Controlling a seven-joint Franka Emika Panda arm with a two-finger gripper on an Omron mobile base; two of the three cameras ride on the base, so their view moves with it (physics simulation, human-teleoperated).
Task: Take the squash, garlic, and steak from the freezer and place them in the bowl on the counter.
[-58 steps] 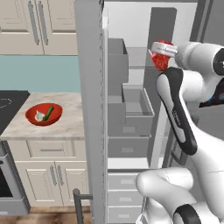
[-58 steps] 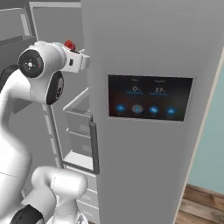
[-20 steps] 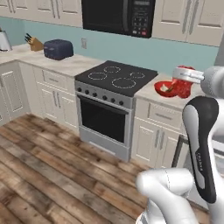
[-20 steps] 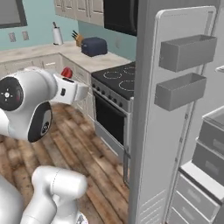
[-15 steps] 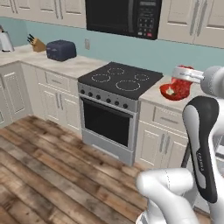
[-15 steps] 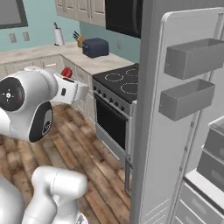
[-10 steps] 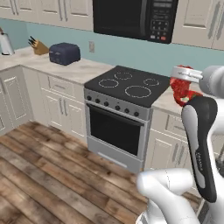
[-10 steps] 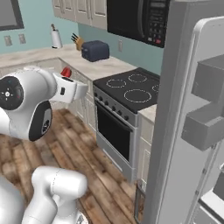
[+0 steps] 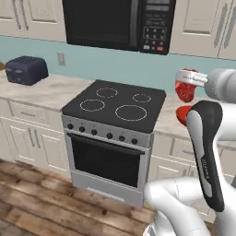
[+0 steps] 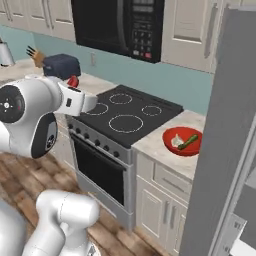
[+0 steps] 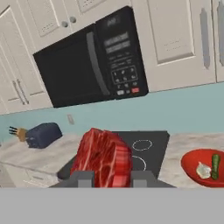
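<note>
Since the earlier pictures the whole scene has slid sideways, which is the base turning and not the things; the stove now sits near the middle of the left base view, and the gripper (image 9: 186, 79) holds the steak (image 9: 186, 91) as before.

From the left base view, the gripper is raised at the right, above the counter (image 9: 171, 120), its fingers clenched on the steak, a red slab hanging just beneath them; a sliver of the red bowl (image 9: 183, 113) shows on the counter right of the black stovetop (image 9: 117, 103), half hidden by the arm; a microwave (image 9: 119, 23) hangs above the stove, and a dark toaster (image 9: 26, 70) stands on the far left counter.

From the right base view, the gripper's end is masked by the arm's white wrist, with a scrap of the steak (image 10: 73, 81) showing above it; the bowl (image 10: 175, 136) rests on the counter (image 10: 159, 151) between the stovetop (image 10: 125, 116) and the grey freezer (image 10: 226, 145); inside it lie the off-white garlic (image 10: 176, 142) and the dark green squash (image 10: 188, 142), side by side, the squash tilted against the rim.

From the hand view, the two finger tips grasp the steak (image 11: 105, 156) from either side, and it stands upright between them; the bowl (image 11: 193, 167) lies at lower right, well apart from the steak, with the garlic (image 11: 203, 169) just beside the squash (image 11: 215, 165); the microwave (image 11: 87, 60) sits beyond, the toaster (image 11: 42, 134) at left.
</note>
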